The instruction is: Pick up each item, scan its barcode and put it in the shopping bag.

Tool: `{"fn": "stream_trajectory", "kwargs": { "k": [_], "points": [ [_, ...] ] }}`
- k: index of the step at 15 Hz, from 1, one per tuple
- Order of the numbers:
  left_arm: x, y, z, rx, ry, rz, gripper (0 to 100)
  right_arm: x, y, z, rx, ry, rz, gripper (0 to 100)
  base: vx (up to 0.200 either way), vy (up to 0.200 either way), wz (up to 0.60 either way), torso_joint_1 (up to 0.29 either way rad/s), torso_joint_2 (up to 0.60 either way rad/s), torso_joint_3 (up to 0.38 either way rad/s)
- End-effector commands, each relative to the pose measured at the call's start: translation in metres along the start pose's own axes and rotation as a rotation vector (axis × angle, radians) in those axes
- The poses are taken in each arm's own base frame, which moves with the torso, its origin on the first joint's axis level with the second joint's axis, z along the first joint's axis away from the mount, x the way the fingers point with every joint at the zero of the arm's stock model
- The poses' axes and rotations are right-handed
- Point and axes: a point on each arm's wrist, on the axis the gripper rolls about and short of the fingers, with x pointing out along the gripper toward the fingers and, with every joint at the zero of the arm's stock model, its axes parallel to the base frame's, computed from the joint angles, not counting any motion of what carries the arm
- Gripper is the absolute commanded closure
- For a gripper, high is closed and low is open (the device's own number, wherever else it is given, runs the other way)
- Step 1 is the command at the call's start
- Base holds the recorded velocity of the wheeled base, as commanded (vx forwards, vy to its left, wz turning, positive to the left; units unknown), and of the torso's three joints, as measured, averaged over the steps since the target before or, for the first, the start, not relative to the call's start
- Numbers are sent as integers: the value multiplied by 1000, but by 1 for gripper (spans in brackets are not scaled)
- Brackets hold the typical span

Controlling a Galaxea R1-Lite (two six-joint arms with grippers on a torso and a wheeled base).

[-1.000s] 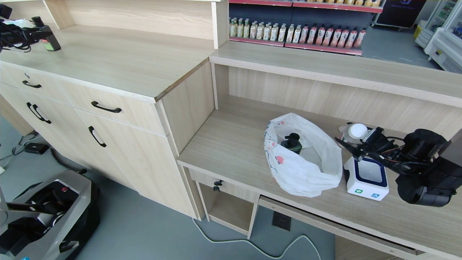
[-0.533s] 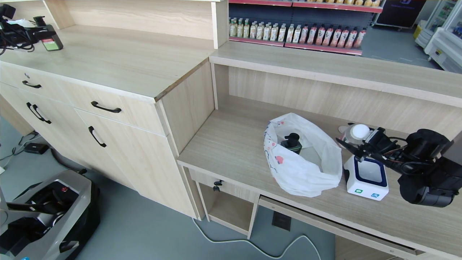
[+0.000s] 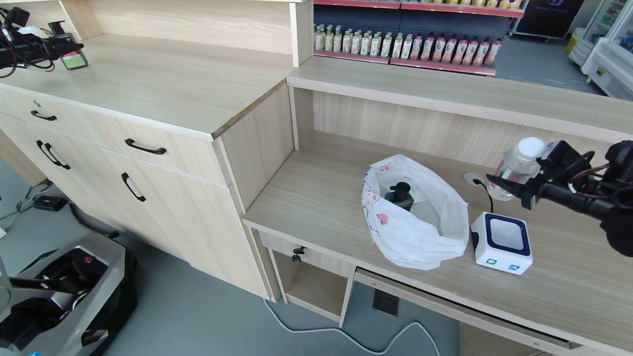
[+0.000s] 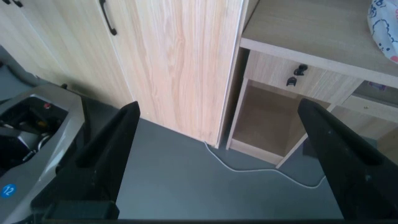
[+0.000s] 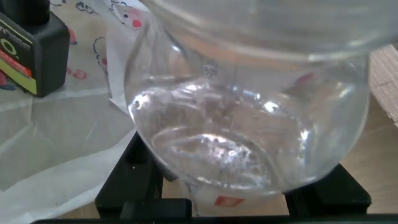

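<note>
My right gripper [image 3: 512,187] is shut on a clear bottle [image 3: 517,163] with a white cap, held upright above the lower desk, behind and to the right of the white scanner [image 3: 502,242]. In the right wrist view the clear bottle [image 5: 249,124] sits between my right gripper's [image 5: 236,199] black fingers. The white shopping bag [image 3: 420,232] lies open to the left of the scanner, with a black bottle [image 3: 400,195] inside. The right wrist view shows the bag [image 5: 62,149] and black bottle [image 5: 28,50] below. My left gripper [image 4: 217,168] hangs open over the floor beside the cabinet, holding nothing.
A cable [image 3: 487,198] runs from a desk hole to the scanner. The raised back ledge [image 3: 445,94] stands behind the desk. On the tall counter [image 3: 163,84] at far left, a black cabled device [image 3: 24,44] sits by a small green and red item [image 3: 74,59].
My right gripper has risen and moved right with the clear bottle, from just behind the scanner to higher above the desk. The small item at the far left counter has tilted slightly.
</note>
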Motion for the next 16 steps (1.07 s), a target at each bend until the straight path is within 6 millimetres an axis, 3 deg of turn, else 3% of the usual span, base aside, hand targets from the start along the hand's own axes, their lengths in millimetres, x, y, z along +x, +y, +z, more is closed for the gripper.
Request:
{"fn": "stream_trajectory", "kwargs": {
  "k": [1,5,10,13,16],
  "points": [
    [0,0,0,-1,0,0,0,-70,-18,57,65,96,-55,100,0,0,0,0,0,0],
    [0,0,0,-1,0,0,0,-93,-11,66,171,202,-73,100,0,0,0,0,0,0],
    [0,0,0,-1,0,0,0,-89,-11,73,311,226,-142,100,0,0,480,1,3,3],
    [0,0,0,-1,0,0,0,-68,-19,56,444,212,-175,100,0,0,200,1,1,-1],
    [0,0,0,-1,0,0,0,-43,-22,18,466,200,-185,100,0,0,0,0,0,0]
  ]
}}
